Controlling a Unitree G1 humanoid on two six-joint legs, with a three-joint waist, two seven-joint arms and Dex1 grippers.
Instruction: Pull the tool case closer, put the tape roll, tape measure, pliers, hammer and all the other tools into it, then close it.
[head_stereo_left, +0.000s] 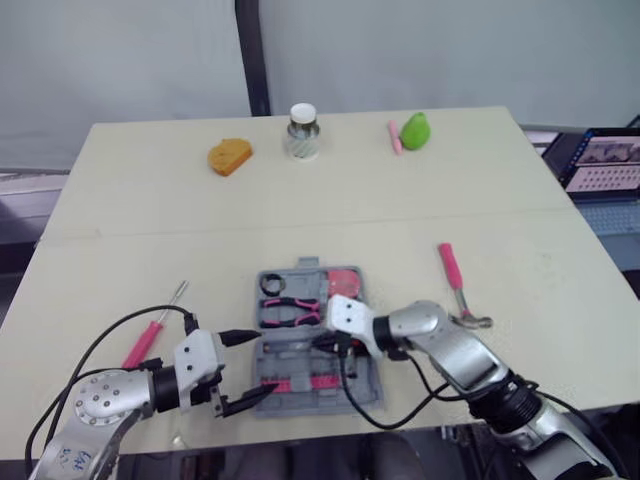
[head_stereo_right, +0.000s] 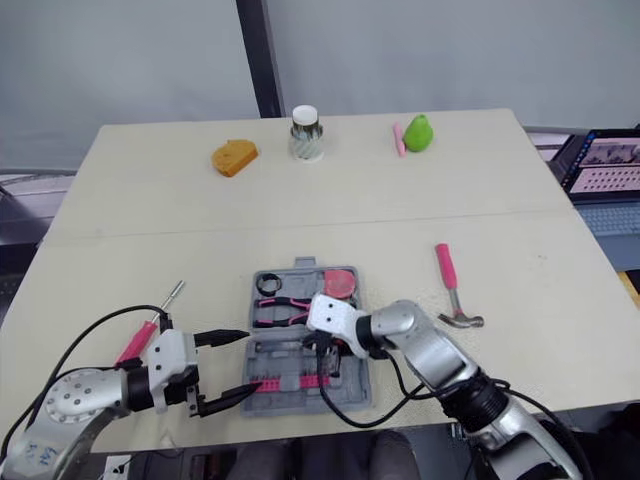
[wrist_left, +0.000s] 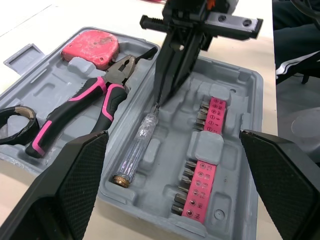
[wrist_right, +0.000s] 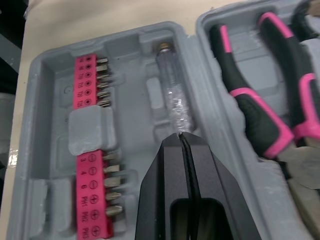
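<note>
The grey tool case (head_stereo_left: 268, 400) lies open near the table's front edge. In it are the black tape roll (head_stereo_left: 272, 284), the pink-handled pliers (head_stereo_left: 290, 312), the red tape measure (head_stereo_left: 345, 281) and pink bit strips (wrist_right: 90, 80). My right gripper (wrist_right: 181, 136) reaches down into the case, shut on the tip of a clear-handled screwdriver (wrist_left: 136, 147) lying across the tray. My left gripper (head_stereo_left: 256, 366) is open at the case's left side, holding nothing. The pink-handled hammer (head_stereo_left: 454, 280) lies right of the case. A pink screwdriver (head_stereo_left: 150, 335) lies to its left.
At the far side of the table stand an orange object (head_stereo_left: 229, 156), a white-lidded jar (head_stereo_left: 302, 132), a green object (head_stereo_left: 415, 130) and a pink stick (head_stereo_left: 394, 137). A laptop (head_stereo_left: 605, 165) sits beyond the table's right edge.
</note>
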